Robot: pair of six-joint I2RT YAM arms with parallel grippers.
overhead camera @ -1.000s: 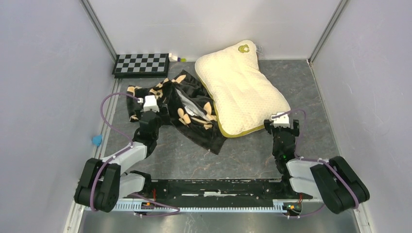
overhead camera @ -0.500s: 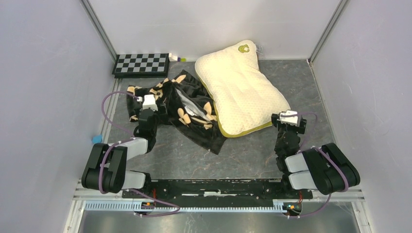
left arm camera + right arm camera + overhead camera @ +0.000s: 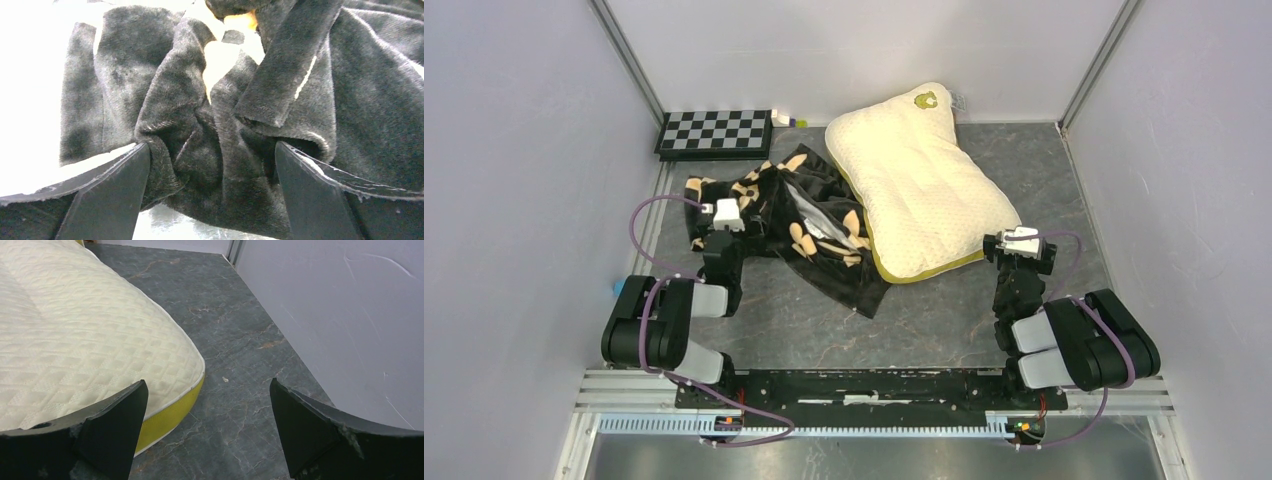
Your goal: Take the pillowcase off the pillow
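Note:
The black plush pillowcase with tan flower motifs lies crumpled on the table, off the pillow and to its left. The cream quilted pillow lies bare at the back centre, its olive trim along the near edge. My left gripper sits at the pillowcase's left part. In the left wrist view it is open, with a bunched fold of the pillowcase between the spread jaws. My right gripper is open and empty beside the pillow's near right corner, over bare table.
A black-and-white checkerboard lies at the back left, with a small object beside it. A blue item sits by the left wall. Grey walls close in on both sides; the right wall is near my right gripper.
Both arms have shifted a little. The right gripper has moved a little right, off the pillow's corner. The left gripper has shifted slightly left. Pillow and pillowcase lie as before.

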